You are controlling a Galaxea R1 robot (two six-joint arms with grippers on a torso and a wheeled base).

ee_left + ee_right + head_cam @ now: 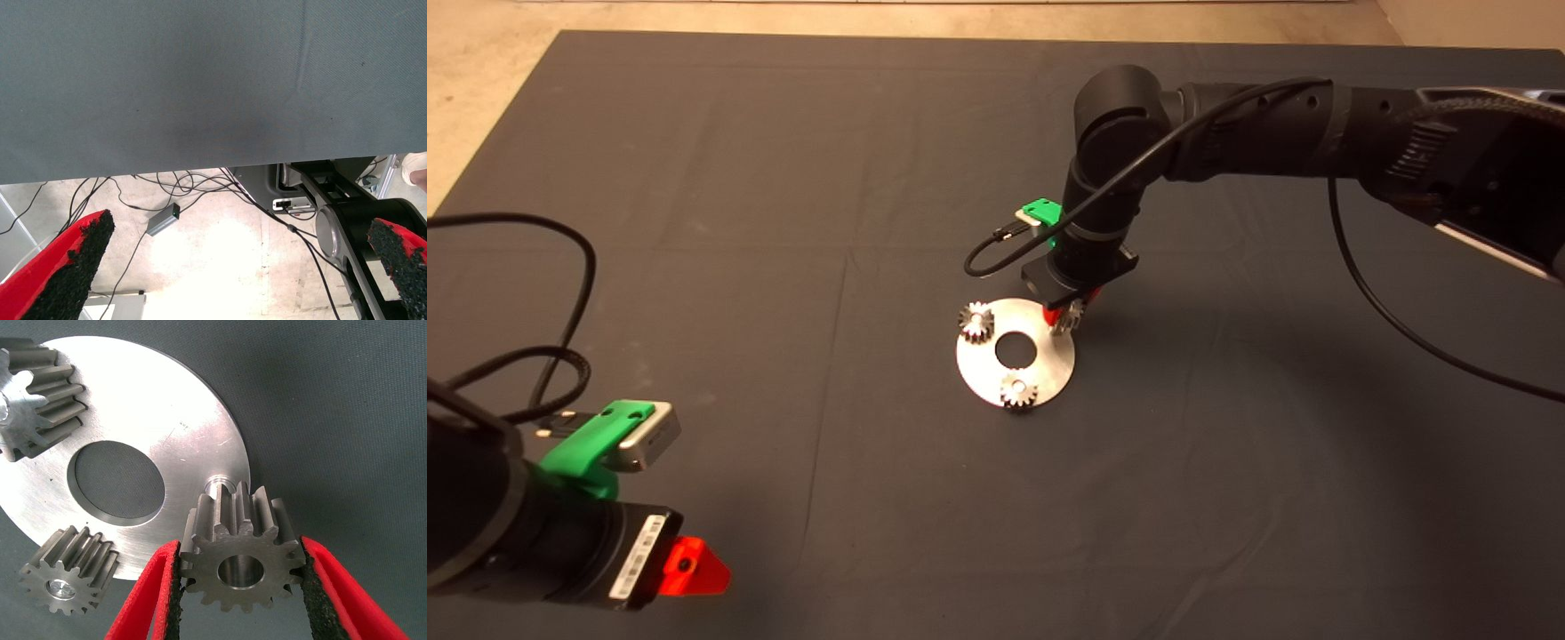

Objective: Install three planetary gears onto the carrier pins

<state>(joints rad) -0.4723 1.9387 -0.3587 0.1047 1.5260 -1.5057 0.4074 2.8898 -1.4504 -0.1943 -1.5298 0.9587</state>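
- The left gripper [694, 569] waited at the lower left of the head view, fingers spread wide with nothing between them.
- A flat round silver disc [1049, 360] with a large centre hole lay on the dark mat [783, 267] just right of centre.
- Two small silvery-grey toothed gears sat on it: one [1018, 391] at its lower rim, one [976, 321] at its upper left.
- The right gripper [241, 587] was clamped on the third gear [241, 568], held at the disc's upper right rim, beside a bare short silvery pin [217, 483].

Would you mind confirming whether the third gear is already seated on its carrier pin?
No: the right gripper holds the third gear beside the bare pin, whose top stands uncovered.
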